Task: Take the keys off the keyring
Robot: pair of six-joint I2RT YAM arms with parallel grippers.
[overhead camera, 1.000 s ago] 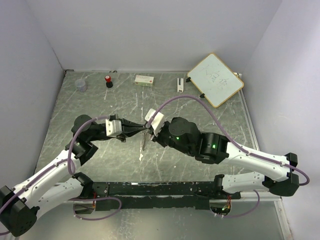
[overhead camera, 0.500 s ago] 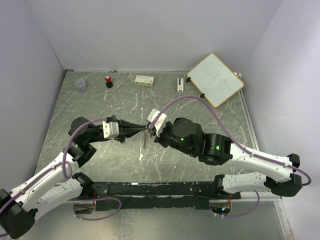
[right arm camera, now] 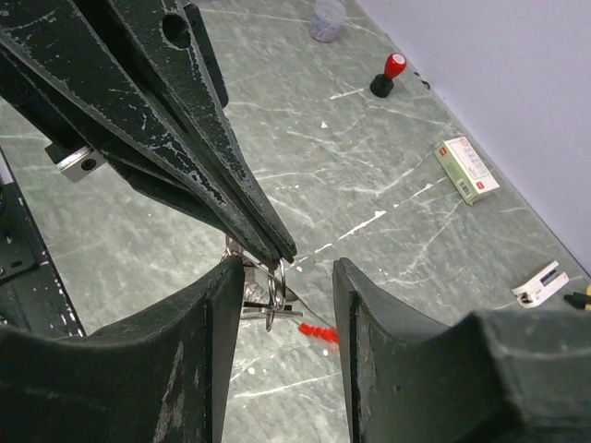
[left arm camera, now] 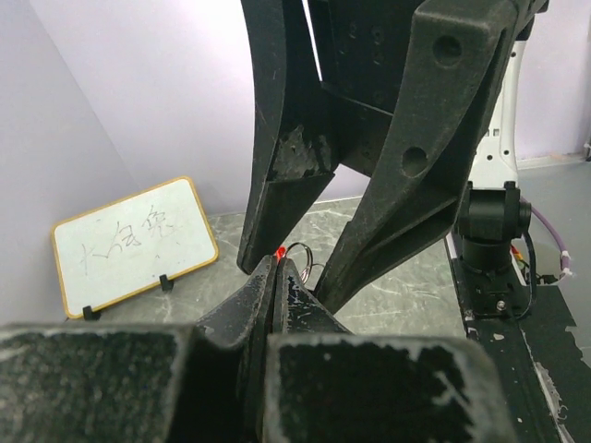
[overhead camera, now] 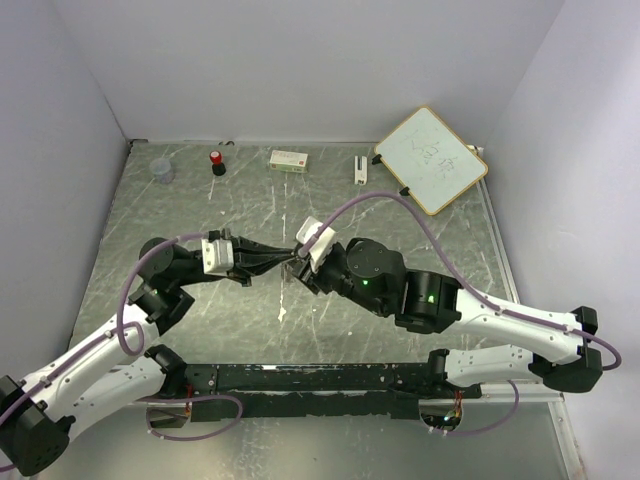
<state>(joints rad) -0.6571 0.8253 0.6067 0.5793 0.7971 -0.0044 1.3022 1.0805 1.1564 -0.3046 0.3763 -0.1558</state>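
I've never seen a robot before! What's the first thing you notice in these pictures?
The left gripper and right gripper meet nose to nose over the middle of the table: the left one pinches a small bunch of keys, the right one gapes open around it. Then the scribbled whiteboard stands at the far right corner.

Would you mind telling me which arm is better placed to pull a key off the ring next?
Right, probably. The left gripper is shut on the keyring, anchoring it. The right gripper is open, with the keys between its fingers, so it need only close and pull.
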